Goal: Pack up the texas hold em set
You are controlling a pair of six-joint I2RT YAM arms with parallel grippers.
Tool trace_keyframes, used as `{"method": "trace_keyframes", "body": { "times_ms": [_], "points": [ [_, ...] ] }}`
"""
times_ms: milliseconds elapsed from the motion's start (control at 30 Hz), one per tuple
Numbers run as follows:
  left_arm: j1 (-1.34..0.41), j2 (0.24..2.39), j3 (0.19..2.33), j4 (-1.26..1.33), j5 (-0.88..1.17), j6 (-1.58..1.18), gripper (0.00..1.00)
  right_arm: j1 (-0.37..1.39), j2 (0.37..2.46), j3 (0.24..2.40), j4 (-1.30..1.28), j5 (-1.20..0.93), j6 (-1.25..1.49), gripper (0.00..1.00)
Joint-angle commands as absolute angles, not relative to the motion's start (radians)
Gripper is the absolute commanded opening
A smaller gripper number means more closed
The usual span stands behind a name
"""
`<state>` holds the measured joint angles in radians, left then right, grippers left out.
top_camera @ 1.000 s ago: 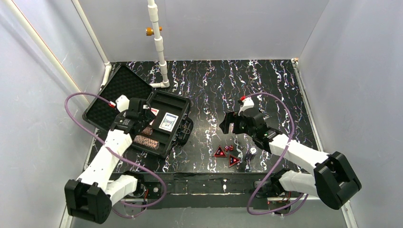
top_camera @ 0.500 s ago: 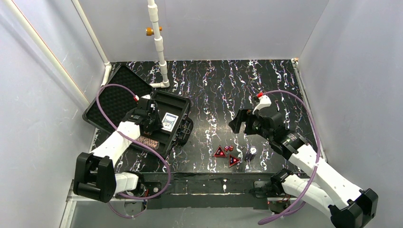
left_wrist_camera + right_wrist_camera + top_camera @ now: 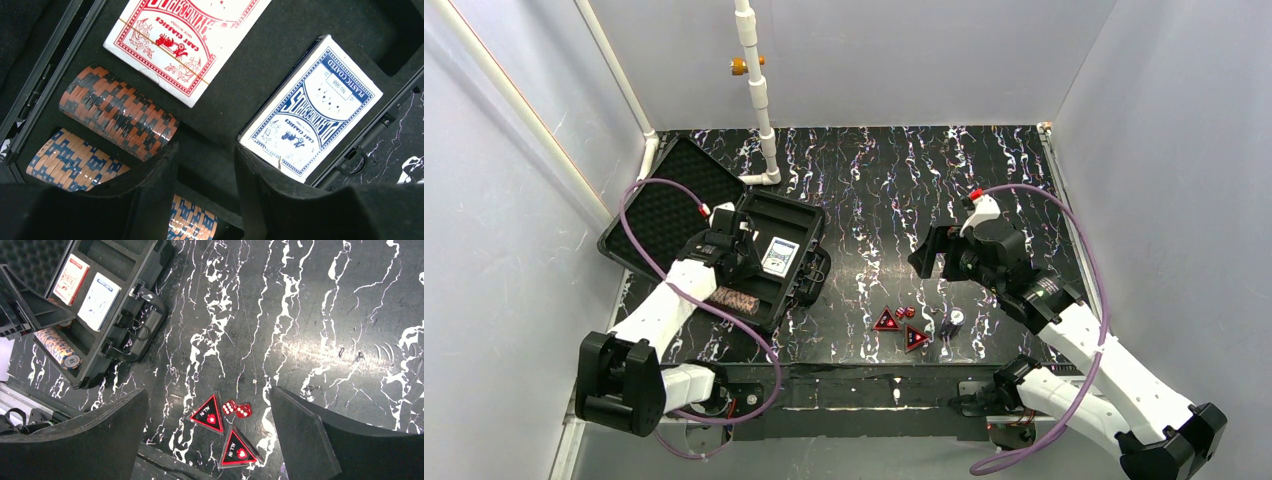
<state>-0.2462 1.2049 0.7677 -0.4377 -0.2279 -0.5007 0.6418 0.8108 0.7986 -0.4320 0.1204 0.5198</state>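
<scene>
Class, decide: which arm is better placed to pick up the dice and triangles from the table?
Right. Its open right gripper hangs near the dice and triangles; the left gripper is away over the case's chips.

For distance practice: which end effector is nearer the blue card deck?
Left: the left end effector hovers beside the blue card deck; the right end effector hangs away, above the dice.

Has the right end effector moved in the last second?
Yes, the right end effector shifted slightly rightward, farther from the open case.
</scene>
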Motion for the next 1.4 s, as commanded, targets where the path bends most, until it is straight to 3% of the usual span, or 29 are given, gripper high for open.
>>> {"method": "trace_keyframes", "body": {
  "times_ms": [0, 267, 400, 567, 967, 1367],
  "points": [
    [-0.233, 1.168, 0.804, -0.516, -0.307, -0.475, 0.47, 0.644, 0.803, 0.869, -0.460, 0.132, 0.509, 0.98],
    [-0.233, 1.056, 0.920, -0.638, -0.280, -0.422, 0.66, 0.644, 0.825, 0.933, -0.540, 0.190, 0.514, 0.98],
    [-0.233, 0.987, 0.946, -0.686, -0.255, -0.367, 0.97, 0.644, 0.822, 0.942, -0.610, 0.337, 0.612, 0.98],
    [-0.233, 0.899, 0.902, -0.699, -0.140, -0.337, 0.98, 0.644, 0.763, 0.902, -0.623, 0.470, 0.635, 0.98],
    [-0.233, 0.760, 0.829, -0.667, -0.076, -0.275, 0.98, 0.644, 0.908, 0.937, -0.873, 0.278, 0.591, 0.98],
    [-0.233, 0.754, 0.830, -0.663, -0.085, -0.264, 0.98, 0.644, 0.877, 0.785, -0.881, 0.215, 0.665, 0.98]
  ]
}}
